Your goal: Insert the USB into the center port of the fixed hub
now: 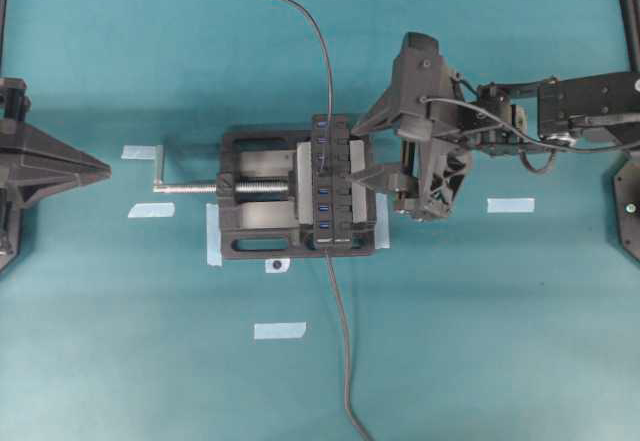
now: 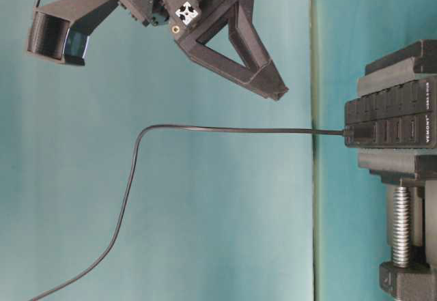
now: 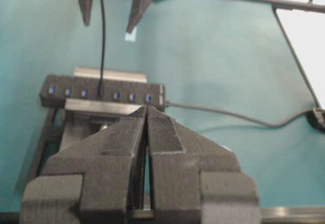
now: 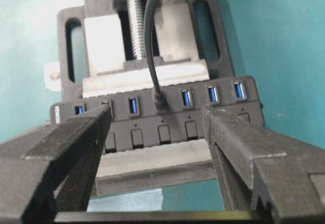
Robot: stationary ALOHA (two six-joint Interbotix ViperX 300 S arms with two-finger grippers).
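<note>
Right gripper [image 4: 157, 132] spread wide, holding nothing, its fingers [image 4: 76, 142] flanking the USB [image 4: 160, 102] without touching. Left gripper [image 3: 147, 132] pressed shut, empty, parked well back from the vise [image 1: 255, 241].

Plug looks seated in the hub's [image 4: 223, 113] middle slot. Judgement: the job now is a clean retreat; draw straight back, keeping fingers off the cable [image 2: 205, 130].

USB: small black plug, thin dark cable rising from it. Hub: black bar, blue slots, clamped in the vise.
</note>
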